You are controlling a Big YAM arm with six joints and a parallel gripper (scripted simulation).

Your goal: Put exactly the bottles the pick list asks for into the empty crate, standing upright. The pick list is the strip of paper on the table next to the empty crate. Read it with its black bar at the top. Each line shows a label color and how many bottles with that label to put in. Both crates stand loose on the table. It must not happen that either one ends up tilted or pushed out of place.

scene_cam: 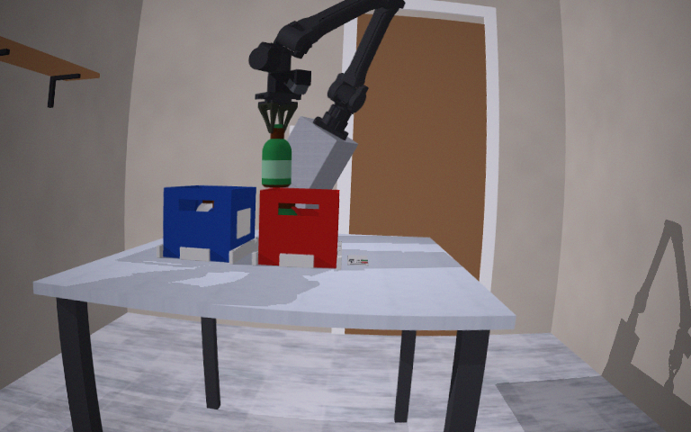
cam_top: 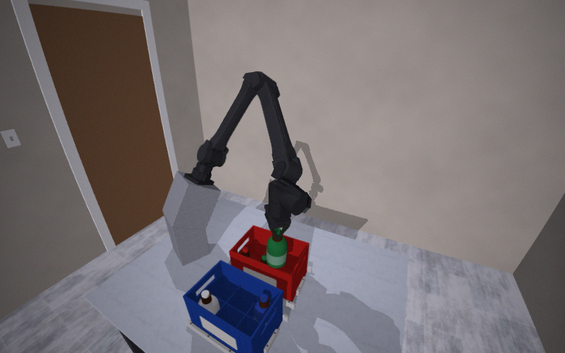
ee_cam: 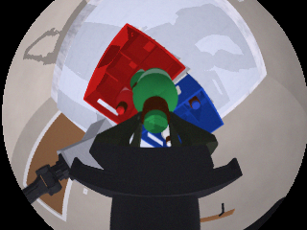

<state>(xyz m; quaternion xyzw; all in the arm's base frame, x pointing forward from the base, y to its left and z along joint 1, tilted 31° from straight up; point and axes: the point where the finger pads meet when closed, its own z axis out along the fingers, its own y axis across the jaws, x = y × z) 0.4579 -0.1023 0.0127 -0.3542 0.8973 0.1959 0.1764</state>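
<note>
The tool [scene_cam: 277, 123] is seen closed on the neck of the green bottle [scene_cam: 276, 166], fingers stopped partway by the cap and neck, and the bottle is carried hanging straight below it. Its long axis is held vertical, cap up, base down. The bottle is placed directly over the red crate [scene_cam: 298, 229], with its base level with or just above the crate's top rim in the exterior view; from the top view it is lined up over the middle of the crate, on the side nearer the blue crate [cam_top: 216, 329]. The coming move is judged to be a small shift sideways over the red crate, to the right in the top view, with the bottle still held high; for the later descent into a free cell, what matters is that the base is centred between dividers rather than over one; that cannot be told for certain here.

Counts now. Two crates are seen on the surface [scene_cam: 408, 300], side by side. In the red crate, one green cap and one red cap are made out beside the carried bottle, so two bottles appear to be seated there. In the blue crate, two bottles remain. One pick list [scene_cam: 358, 261] lies just beside the red crate; its lines are too small to be read.
</note>
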